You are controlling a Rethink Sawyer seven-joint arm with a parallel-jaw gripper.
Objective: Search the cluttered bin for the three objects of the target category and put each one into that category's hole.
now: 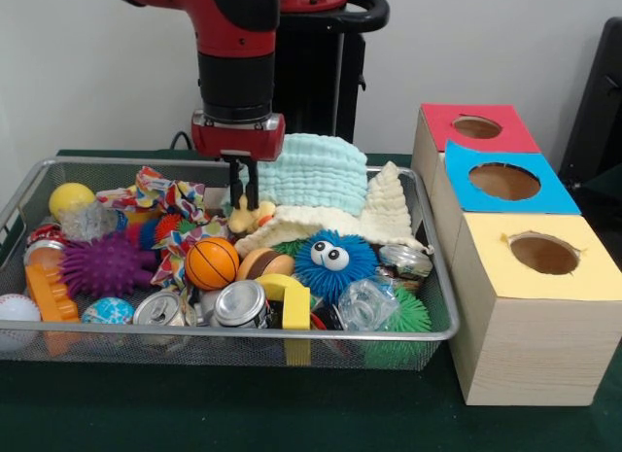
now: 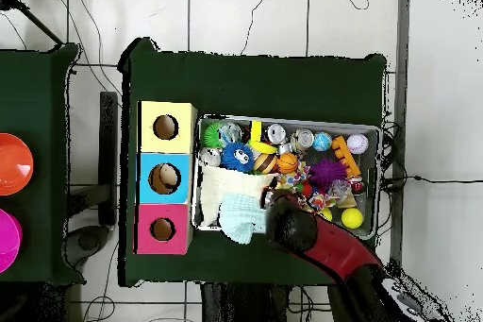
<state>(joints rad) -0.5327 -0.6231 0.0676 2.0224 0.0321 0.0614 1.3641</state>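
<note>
Two narrow fingers of my tool (image 1: 244,188) hang nearly closed, gripping a pale yellow toy, beside mint cloth (image 1: 313,170).

One wire basket (image 1: 19,194) sits on the table. Beside it stand three wooden boxes, each with one round hole: red (image 1: 477,127), blue (image 1: 503,181), yellow (image 1: 544,254). Two cloths show: mint (image 1: 316,170) and cream. At least two cans (image 1: 239,303) lie at the front.
</note>
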